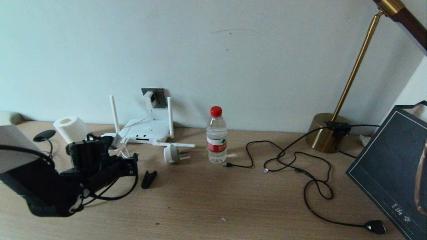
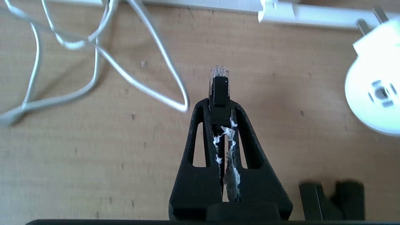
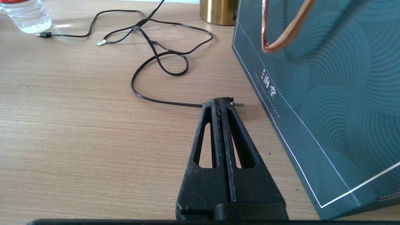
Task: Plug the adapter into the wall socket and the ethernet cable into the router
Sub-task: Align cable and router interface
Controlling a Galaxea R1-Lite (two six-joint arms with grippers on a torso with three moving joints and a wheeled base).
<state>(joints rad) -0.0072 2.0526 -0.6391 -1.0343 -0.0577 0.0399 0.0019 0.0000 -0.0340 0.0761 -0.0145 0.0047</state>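
My left gripper (image 2: 220,107) is shut on the ethernet cable (image 2: 219,89). Its clear clip connector pokes out past the fingertips, just above the wood, aimed at the router (image 2: 200,3) across a short gap. In the head view my left gripper (image 1: 115,141) sits just in front of the router (image 1: 146,131), and the black cable (image 1: 131,186) loops under the arm. The adapter (image 1: 149,99) sits in the wall socket (image 1: 159,96), and its white cord (image 1: 138,121) runs down to the router. My right gripper (image 3: 222,101) is shut and empty, parked low beside the teal bag (image 3: 328,78).
A round grey-white plug (image 1: 172,155) with bare prongs lies right of my left gripper, with a small black clip (image 1: 149,179) nearer the front. A water bottle (image 1: 216,135), thin black cords (image 1: 300,166), a brass lamp base (image 1: 323,133) and a paper roll (image 1: 70,129) stand around.
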